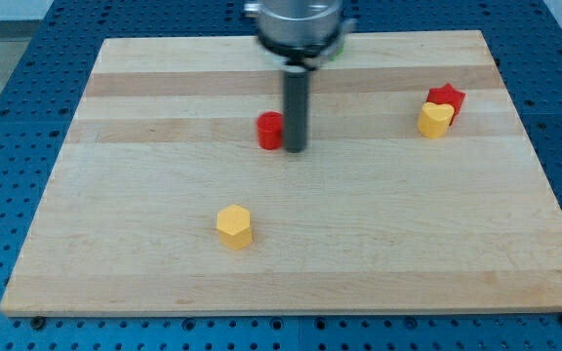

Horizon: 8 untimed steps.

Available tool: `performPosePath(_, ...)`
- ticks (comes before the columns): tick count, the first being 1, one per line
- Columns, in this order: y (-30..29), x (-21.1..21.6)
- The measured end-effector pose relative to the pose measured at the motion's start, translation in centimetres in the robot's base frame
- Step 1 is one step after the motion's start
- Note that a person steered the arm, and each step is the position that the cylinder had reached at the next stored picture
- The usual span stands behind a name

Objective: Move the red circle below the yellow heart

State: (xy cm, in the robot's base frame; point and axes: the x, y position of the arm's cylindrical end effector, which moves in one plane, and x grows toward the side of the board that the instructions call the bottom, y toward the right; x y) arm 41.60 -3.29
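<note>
- More than four small blocks sat on the wooden board (164, 273) when I looked through the camera.
- The red circle (270, 130) was near the middle of the board, a bit toward the view's top.
- My tip (295, 149) was right beside the red circle, on its right side in the view, and it seemed to be touching it.
- I had no claw or hand on this arm, just a straight dark rod, so there was nothing to open or close and nothing was being held; it could only push.
- The yellow heart (435, 120) was far off at the view's right, with a red star (446, 97) pressed up against it from behind.
- A yellow hexagon (233, 226) sat alone lower down, well apart from the rest.
- I thought my tip was on the wrong side for the job, because a push from there would send the circle left, away from the heart.
- I guessed I would need to go around to the circle's left, then shove it right and a little down, so it ended under the heart.
</note>
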Motion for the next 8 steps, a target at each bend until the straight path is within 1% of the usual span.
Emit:
performPosePath(1, -11.3, 2.1)
performPosePath(2, -15.6, -0.1)
performPosePath(3, -10.1, -4.1)
performPosePath(4, -3.0, -1.2)
performPosePath(5, 3.8, 0.2)
performPosePath(6, -2.4, 1.1)
performPosePath(7, -7.4, -0.4)
performPosePath(8, -2.5, -4.5)
